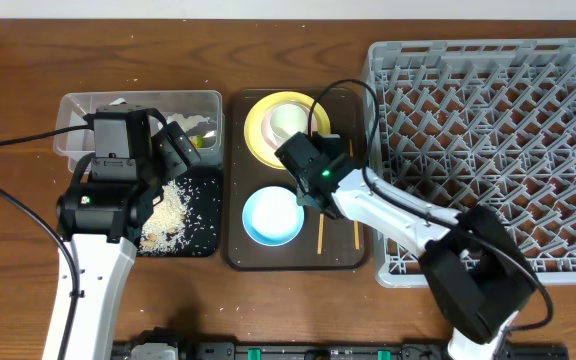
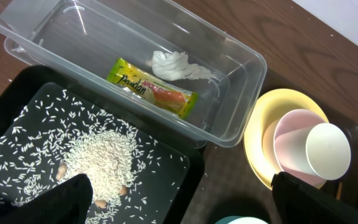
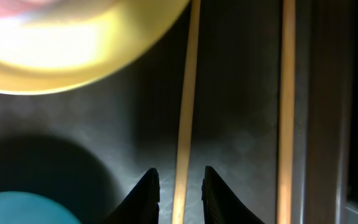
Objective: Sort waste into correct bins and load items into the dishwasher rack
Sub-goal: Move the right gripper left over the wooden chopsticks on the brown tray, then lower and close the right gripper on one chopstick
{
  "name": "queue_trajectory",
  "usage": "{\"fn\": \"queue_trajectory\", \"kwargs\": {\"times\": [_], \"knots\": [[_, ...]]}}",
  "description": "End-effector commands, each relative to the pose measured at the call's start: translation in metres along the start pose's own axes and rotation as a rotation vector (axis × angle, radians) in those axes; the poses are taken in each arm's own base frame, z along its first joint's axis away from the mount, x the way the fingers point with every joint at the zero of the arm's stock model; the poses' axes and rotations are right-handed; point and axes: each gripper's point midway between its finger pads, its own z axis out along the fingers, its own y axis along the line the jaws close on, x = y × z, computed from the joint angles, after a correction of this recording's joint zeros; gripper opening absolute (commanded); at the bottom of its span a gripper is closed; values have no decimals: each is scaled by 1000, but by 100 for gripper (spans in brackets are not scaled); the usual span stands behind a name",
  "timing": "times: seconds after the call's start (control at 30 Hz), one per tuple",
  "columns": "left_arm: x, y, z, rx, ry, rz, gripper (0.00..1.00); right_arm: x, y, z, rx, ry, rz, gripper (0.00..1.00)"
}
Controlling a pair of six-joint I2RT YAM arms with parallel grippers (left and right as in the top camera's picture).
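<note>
**Overhead.**
- Rack [image 1: 488, 120]: grey, pegged, at the right of the worktop [image 1: 8, 250].
- Brown tray [image 1: 238, 255], centre: holds the yellow plate [image 1: 258, 125] with the pink bowl [image 1: 286, 120] on it. The blue bowl [image 1: 273, 215] sits nearer me, and two chopsticks [image 1: 320, 235] lie parallel along the tray's right side.
- Clear tub [image 1: 73, 115], far left, with the black tray [image 1: 203, 215] just in front of it, strewn with rice [image 1: 168, 215].
- My left arm [image 1: 98, 210] reaches up over the black tray. My right arm [image 1: 388, 210] crosses from the rack's near corner to the brown tray, its wrist between the plate and the blue bowl.

**Left wrist.**
- In the tub: the wrapper [image 2: 151, 88], yellow-green, lying flat, and the crumpled tissue [image 2: 176, 65] just beside it.
- The rice is heaped mid-tray with loose grains scattered around.
- The white cup [image 2: 327, 149] stands upright inside the pink bowl.
- My left jaws are spread wide and hold nothing. The fingers [image 2: 73, 199] hang above the black tray's far edge.

**Right wrist.**
- The left chopstick runs straight between my fingertips [image 3: 148, 193]; the other lies well to the right.
- My right jaws are narrowly parted and straddle the chopstick low over the tray. A sliver of gap shows on each side, so it is not gripped.
- The plate's rim is blurred at top left, and the blue bowl's edge shows at bottom left.
</note>
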Motion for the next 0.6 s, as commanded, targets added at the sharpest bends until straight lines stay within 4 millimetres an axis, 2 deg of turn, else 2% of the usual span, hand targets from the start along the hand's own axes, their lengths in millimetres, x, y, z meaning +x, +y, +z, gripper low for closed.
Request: {"fn": "queue_trajectory", "kwargs": {"times": [0.0, 0.27, 0.57], "knots": [[-6, 0, -4, 2, -18, 1, 95, 6, -4, 9, 33, 5, 7, 22], [-6, 0, -4, 2, -18, 1, 95, 14, -6, 20, 54, 32, 24, 20], [-6, 0, -4, 2, -18, 1, 95, 16, -4, 21, 45, 43, 49, 20]]}}
